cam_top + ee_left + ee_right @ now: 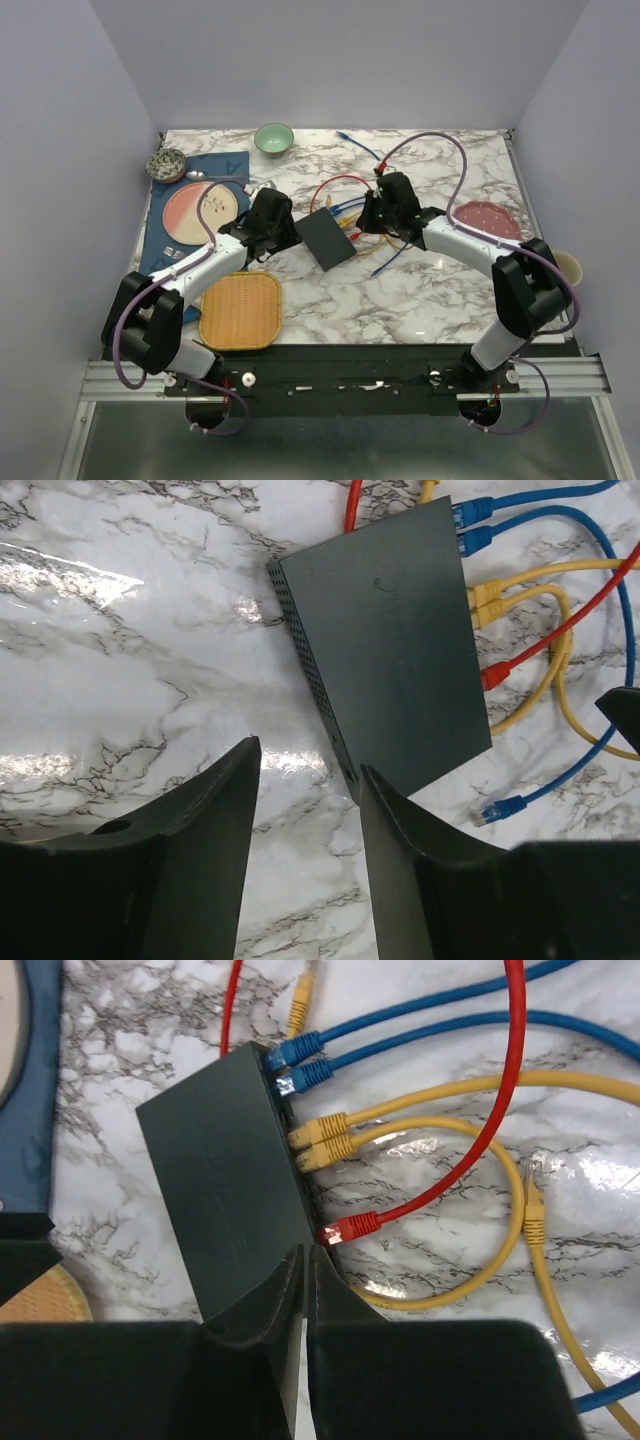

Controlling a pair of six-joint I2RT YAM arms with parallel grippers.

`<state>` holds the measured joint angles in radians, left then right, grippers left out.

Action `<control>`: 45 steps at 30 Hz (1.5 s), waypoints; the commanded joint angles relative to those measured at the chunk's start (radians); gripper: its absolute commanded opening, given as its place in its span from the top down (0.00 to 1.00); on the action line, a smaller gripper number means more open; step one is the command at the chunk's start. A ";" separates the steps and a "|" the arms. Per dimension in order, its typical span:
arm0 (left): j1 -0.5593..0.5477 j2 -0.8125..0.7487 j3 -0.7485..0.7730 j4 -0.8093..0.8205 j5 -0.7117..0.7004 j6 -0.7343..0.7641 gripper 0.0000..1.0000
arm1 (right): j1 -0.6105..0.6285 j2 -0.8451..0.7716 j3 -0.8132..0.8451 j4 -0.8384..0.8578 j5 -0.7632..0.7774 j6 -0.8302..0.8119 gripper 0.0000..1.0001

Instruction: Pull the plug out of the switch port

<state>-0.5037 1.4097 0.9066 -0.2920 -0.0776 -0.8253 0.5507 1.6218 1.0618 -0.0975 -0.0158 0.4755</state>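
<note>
Nearest, the right gripper [303, 1252], pinched almost together on nothing visible, sits at the port edge [300, 1178] of the black switch box [220, 1170], just short of the red plug [350, 1228], which points straight out from that edge. The left gripper [310, 758] gapes at the box's opposite corner.

light: bright, even | glare: patches on marble table [70, 575] | focus: sharp

Lab rig: walled booth [350, 60] w/ marble tabletop [400, 300].
</note>
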 commanded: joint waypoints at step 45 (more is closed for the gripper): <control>0.063 0.448 0.554 -0.179 -0.037 0.064 0.41 | 0.222 0.106 0.237 -0.212 0.138 -0.017 0.77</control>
<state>-0.4683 1.9324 1.4609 -0.4770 -0.0891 -0.7547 0.7692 1.8477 1.2480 -0.2905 0.0277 0.4812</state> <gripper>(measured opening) 0.563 0.183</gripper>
